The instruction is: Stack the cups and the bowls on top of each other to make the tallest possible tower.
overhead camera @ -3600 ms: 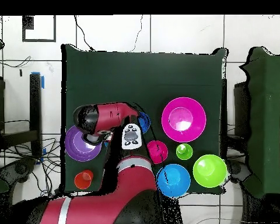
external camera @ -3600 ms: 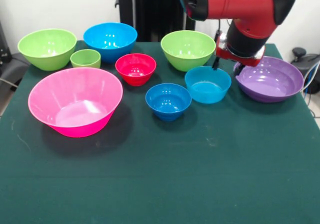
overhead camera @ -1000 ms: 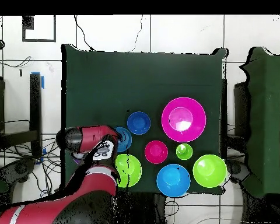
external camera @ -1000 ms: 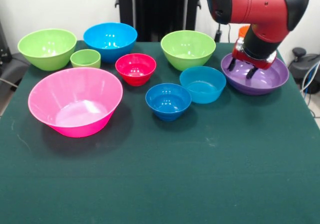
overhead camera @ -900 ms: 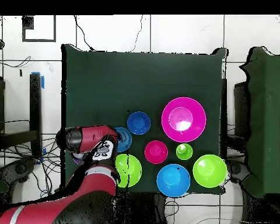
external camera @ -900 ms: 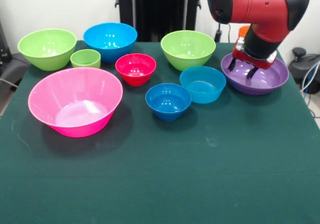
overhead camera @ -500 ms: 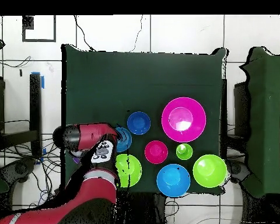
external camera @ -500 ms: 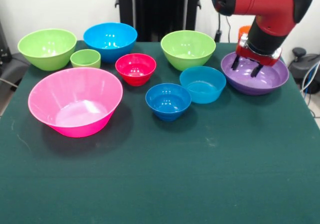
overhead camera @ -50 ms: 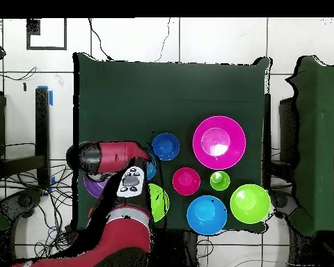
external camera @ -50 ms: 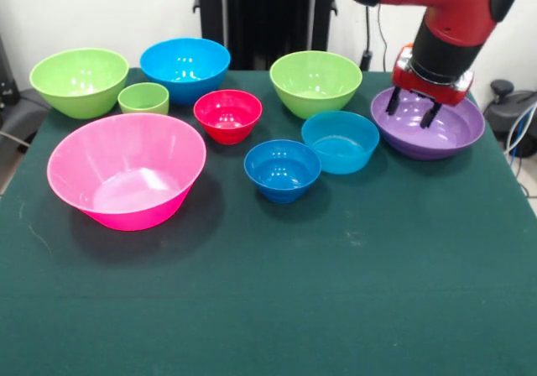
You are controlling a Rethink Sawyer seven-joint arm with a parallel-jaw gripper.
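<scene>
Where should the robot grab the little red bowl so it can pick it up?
Probably by the rim of the red bowl, coming straight down from above with one finger inside and one outside the wall. It stands upright and open. The side facing the small blue bowl looks clearest; the green cup sits on the other side.

Dark green table (external camera @ -50 ms: 352, 309) with eight bowls (external camera @ -50 ms: 126, 170) and a lime-green cup (external camera @ -50 ms: 143, 98).

The red and black arm (external camera @ -50 ms: 436, 7) enters at the front view's upper right, wrist pointing down. Its gripper (external camera @ -50 ms: 411, 111) hangs there with two dark fingers (external camera @ -50 ms: 392, 106) spread apart, holding nothing
</scene>
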